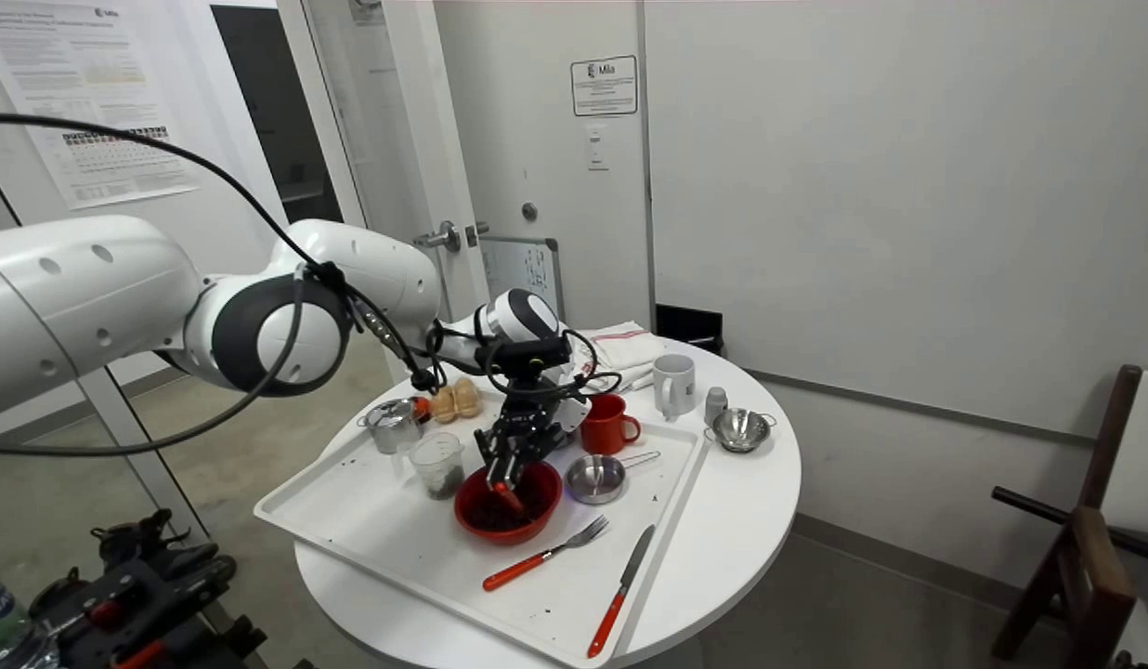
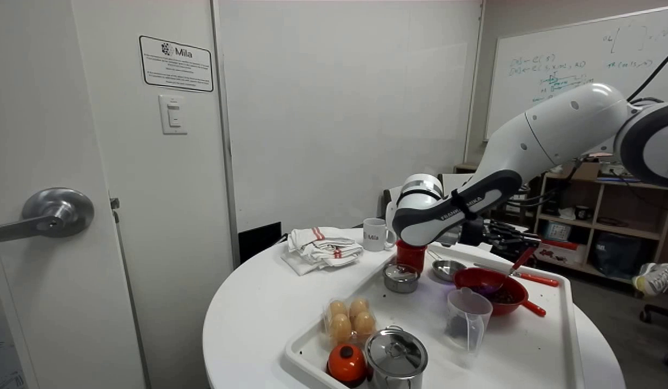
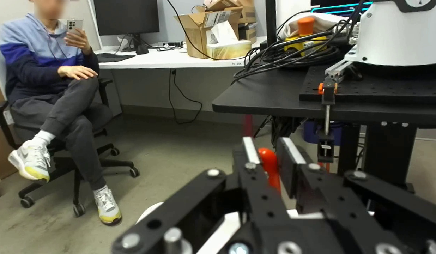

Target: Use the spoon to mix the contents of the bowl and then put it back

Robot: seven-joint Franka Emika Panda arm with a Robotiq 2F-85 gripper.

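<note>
The wide red bowl (image 1: 489,531) stands on the white tray with dark loose contents inside; it also shows in an exterior view (image 2: 511,308). My gripper (image 1: 503,479) is just above the bowl. It holds the red handle of the spoon (image 1: 511,501) between its fingertips. In an exterior view the spoon (image 2: 522,260) slants from my gripper (image 2: 533,243) down into the bowl. In the wrist view the spoon's rounded handle end (image 3: 270,164) stands between the nearly closed pads of my gripper (image 3: 267,145); the left finger hides its contact side. The bowl is out of the wrist view.
A fork (image 1: 537,561) and knife (image 1: 622,590) lie on the tray (image 1: 370,520) in front. A clear measuring cup (image 1: 437,465), small metal pan (image 1: 596,478) and red mug (image 1: 606,425) stand close round the bowl. Eggs (image 2: 349,319), a pot (image 2: 396,356) and towel (image 2: 320,247) are farther off.
</note>
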